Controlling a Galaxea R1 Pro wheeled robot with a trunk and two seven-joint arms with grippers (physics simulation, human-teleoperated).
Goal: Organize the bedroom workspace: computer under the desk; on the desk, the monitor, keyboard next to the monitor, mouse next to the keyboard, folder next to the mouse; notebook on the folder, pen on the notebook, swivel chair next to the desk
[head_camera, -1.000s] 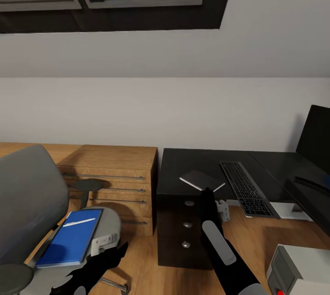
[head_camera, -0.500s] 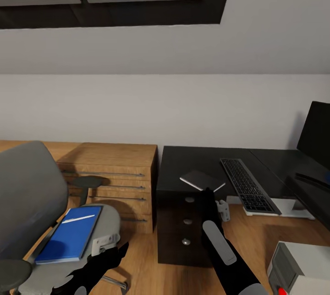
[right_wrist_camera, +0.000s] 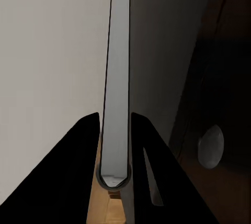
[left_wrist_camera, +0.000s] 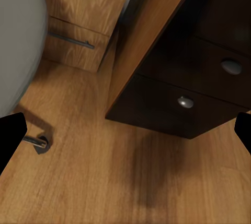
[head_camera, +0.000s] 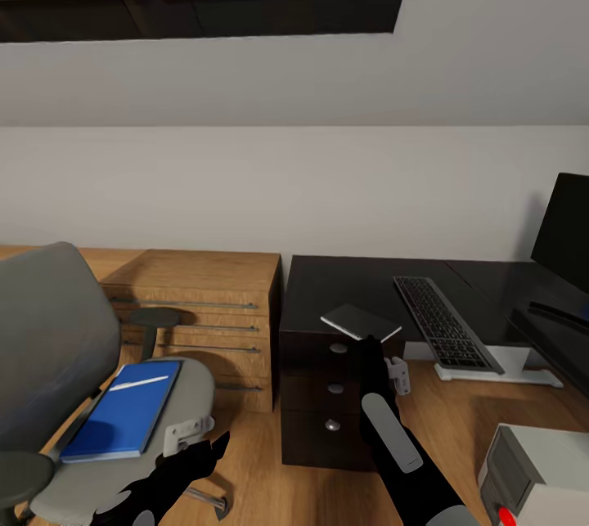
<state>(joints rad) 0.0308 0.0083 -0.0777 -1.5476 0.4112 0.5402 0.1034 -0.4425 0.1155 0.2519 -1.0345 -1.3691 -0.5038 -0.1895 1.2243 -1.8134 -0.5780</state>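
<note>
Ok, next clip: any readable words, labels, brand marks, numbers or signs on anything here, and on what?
None can be read.
Keyboard: key legends too small to read.
Folder: one plain white strip, no lettering visible.
Computer: a red light on the front, no text.
Monitor: dark screen, no mark visible.
Notebook, held edge-on in the right gripper: plain grey.

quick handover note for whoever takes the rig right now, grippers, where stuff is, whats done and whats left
Right gripper: shut on the notebook, held edge-on over the desk corner.
Left gripper: open, empty, low near the swivel chair.
Done: keyboard and monitor on the desk.
Computer sits on the floor beside the desk.
Left: folder, a white pen on it, still on the chair seat; then notebook, pen, chair. Mouse not spotted.
</note>
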